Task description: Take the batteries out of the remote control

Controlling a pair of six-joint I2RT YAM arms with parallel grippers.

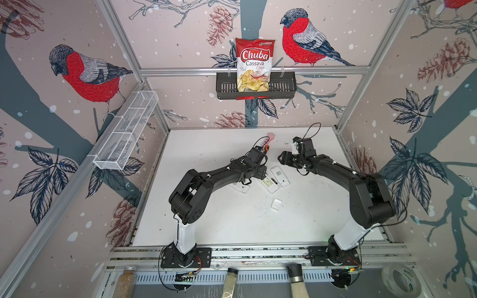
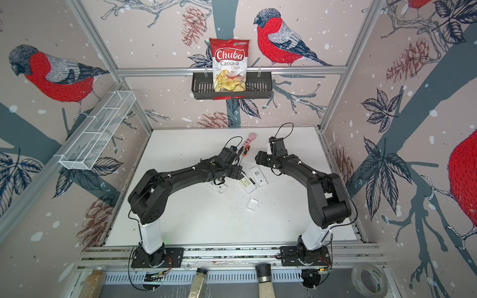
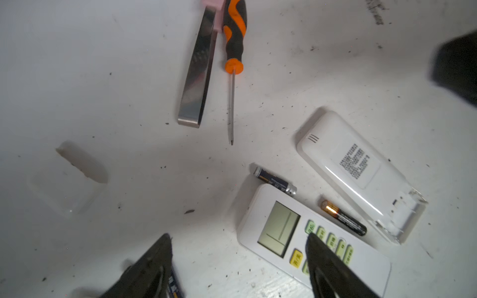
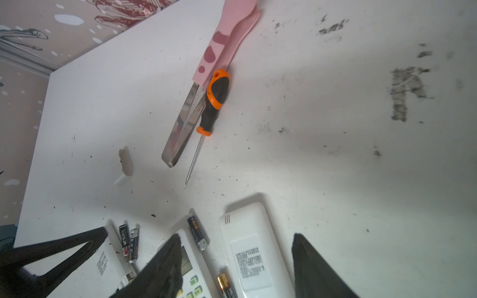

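Note:
Three white remotes lie mid-table: one face up point(image 1: 269, 184), one face down point(image 1: 280, 175) point(image 3: 356, 170), and one partly under my left arm point(image 1: 240, 187). Loose batteries rest on the table: one point(image 3: 275, 182) at the face-up remote's point(image 3: 304, 237) top edge, one point(image 3: 344, 218) between the two remotes, and two side by side point(image 4: 128, 242) next to the third remote. My left gripper point(image 3: 238, 237) point(image 1: 251, 178) is open, low over the table, one finger above the face-up remote's buttons. My right gripper point(image 4: 236, 240) point(image 1: 280, 158) hangs open above the face-down remote point(image 4: 253, 258), holding nothing.
An orange-and-black screwdriver point(image 3: 233, 38) and a pink-handled metal tool point(image 3: 197, 77) lie side by side beyond the remotes. A clear cover point(image 3: 69, 180) lies apart from them, and a small white cover point(image 1: 275, 203) lies nearer the front. A chips bag point(image 1: 254, 64) sits in the wall basket.

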